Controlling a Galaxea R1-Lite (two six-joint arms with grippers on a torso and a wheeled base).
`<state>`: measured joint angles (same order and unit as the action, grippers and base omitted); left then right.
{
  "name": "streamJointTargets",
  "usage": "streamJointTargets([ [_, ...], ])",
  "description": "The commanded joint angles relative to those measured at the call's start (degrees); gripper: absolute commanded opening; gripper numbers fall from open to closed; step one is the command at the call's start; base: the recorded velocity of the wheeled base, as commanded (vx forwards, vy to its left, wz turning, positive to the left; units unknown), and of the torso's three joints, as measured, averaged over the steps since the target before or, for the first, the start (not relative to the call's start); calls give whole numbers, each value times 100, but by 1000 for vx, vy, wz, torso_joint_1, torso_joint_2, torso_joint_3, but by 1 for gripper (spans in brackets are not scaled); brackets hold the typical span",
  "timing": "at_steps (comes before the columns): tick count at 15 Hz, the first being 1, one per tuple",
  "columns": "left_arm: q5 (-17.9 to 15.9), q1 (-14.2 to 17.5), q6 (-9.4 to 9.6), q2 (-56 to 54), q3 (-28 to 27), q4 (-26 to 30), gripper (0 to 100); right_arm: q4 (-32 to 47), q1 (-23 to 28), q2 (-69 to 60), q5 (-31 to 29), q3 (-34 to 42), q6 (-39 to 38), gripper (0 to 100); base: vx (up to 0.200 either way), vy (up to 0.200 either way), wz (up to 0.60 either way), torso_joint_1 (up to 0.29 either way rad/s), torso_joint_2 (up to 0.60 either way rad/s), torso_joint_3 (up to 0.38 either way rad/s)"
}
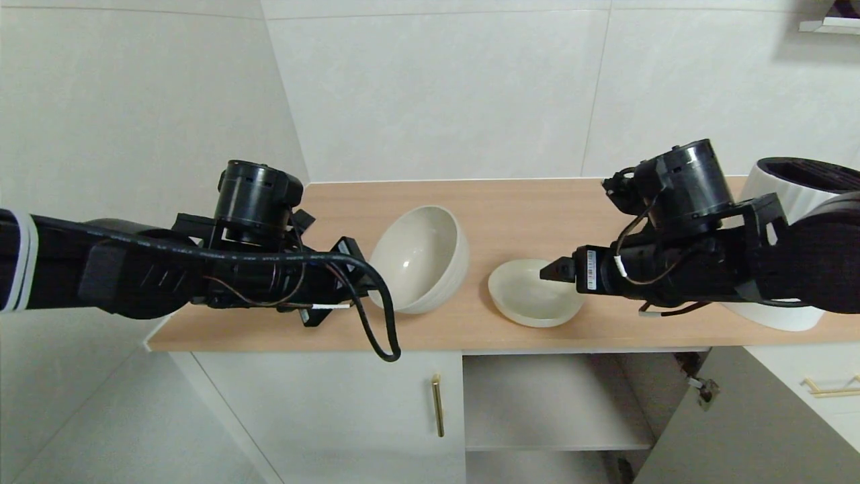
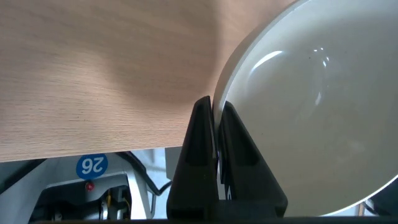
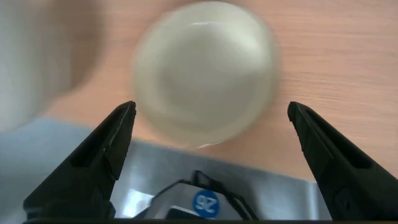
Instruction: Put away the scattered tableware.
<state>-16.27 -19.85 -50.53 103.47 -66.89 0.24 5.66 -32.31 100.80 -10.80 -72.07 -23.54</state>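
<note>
Stretched in level from the left, the left gripper (image 2: 214, 107) is clamped tight on the rim of the tilted large white bowl (image 1: 420, 259) above the wooden counter (image 1: 524, 208), while the right gripper (image 3: 211, 112), jaws spread wide, hovers over the small shallow bowl (image 1: 531, 299) sitting upright below it.

A kitchen; tiled wall (image 1: 437, 87), wooden counter (image 1: 524, 208), cabinets (image 1: 322, 410).
</note>
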Motion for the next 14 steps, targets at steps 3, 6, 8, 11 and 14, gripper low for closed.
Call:
streamJointTargets([
  [3,1,-2,-1,-29,1,2,0,278,260,721,-423,-457,-116,100,0,0,0,0,0,0],
  [6,1,-2,-1,-29,1,2,0,278,339,836,-458,-448,-98,100,0,0,0,0,0,0],
  [8,1,-2,-1,-38,1,11,0,278,348,888,-458,-448,-81,100,0,0,0,0,0,0],
  [11,1,-2,-1,-38,1,11,0,278,348,985,-458,-448,-81,100,0,0,0,0,0,0],
  [14,1,-2,-1,-38,1,11,0,269,348,1047,-458,-448,-81,100,0,0,0,0,0,0],
])
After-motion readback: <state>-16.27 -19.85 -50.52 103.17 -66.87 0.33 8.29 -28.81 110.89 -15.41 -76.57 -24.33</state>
